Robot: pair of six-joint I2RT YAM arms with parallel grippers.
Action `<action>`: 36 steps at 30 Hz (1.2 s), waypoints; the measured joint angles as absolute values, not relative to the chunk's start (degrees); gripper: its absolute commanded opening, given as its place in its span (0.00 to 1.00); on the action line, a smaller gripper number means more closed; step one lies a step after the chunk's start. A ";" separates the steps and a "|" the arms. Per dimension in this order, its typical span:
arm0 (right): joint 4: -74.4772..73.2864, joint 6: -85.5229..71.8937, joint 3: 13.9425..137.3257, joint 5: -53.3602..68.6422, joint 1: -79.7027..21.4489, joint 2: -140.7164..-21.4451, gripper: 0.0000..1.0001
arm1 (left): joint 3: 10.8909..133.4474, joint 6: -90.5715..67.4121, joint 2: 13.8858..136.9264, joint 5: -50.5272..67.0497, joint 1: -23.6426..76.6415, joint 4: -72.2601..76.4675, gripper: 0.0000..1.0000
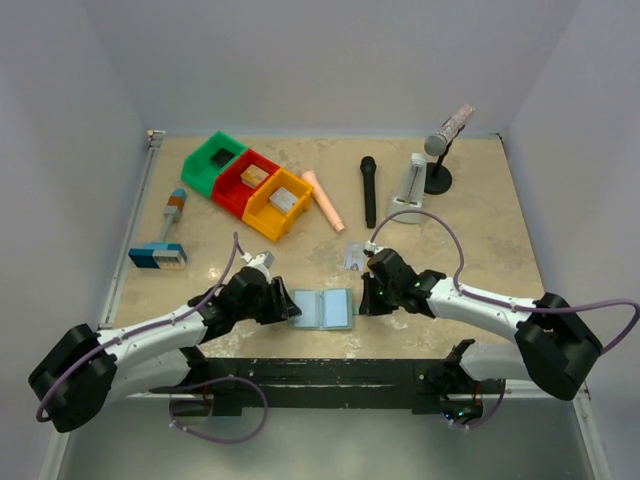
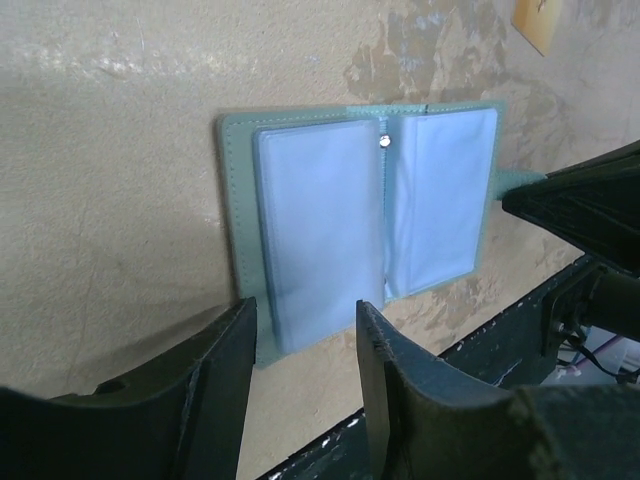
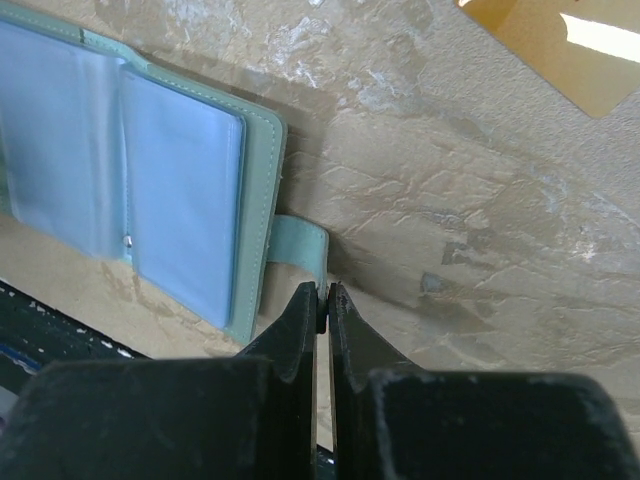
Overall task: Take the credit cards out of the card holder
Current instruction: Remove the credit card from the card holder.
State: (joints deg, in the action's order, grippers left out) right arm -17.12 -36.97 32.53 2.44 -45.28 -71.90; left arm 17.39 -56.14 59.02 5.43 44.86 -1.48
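Left claw, half open and empty, straddles the open card holder's edge while right claw pinches its tab, likely steadying it.

Golden card cut off by the picture's top edge. Holder: near corner hidden behind left gripper.

Showing no legible text, brand, number or sign in any view. Bearing faint print, too small for reading, on the silvery-grey card lying on the table. Carrying an unreadable dark mark on the golden-tan card.
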 measured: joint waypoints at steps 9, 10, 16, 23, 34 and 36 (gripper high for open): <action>-16.95 -38.02 32.51 2.46 -46.19 -71.92 0.00 | 18.11 -56.53 48.40 -2.63 45.47 -8.43 0.51; -16.91 -38.11 32.51 2.46 -46.24 -71.92 0.00 | 18.11 -56.51 48.49 -2.66 45.52 -8.05 0.50; -16.71 -38.44 32.51 2.46 -46.39 -71.96 0.00 | 18.15 -56.38 56.25 -1.78 47.27 -6.55 0.50; -16.67 -38.61 32.51 2.46 -46.57 -71.96 0.00 | 18.46 -56.31 58.63 -1.76 48.77 -6.09 0.50; -16.62 -38.61 32.51 2.48 -46.68 -71.99 0.00 | 18.55 -56.16 50.68 -5.45 48.84 -8.23 0.50; -16.60 -38.61 32.51 2.48 -46.74 -71.99 0.00 | 18.55 -56.10 48.56 -6.28 48.84 -8.23 0.50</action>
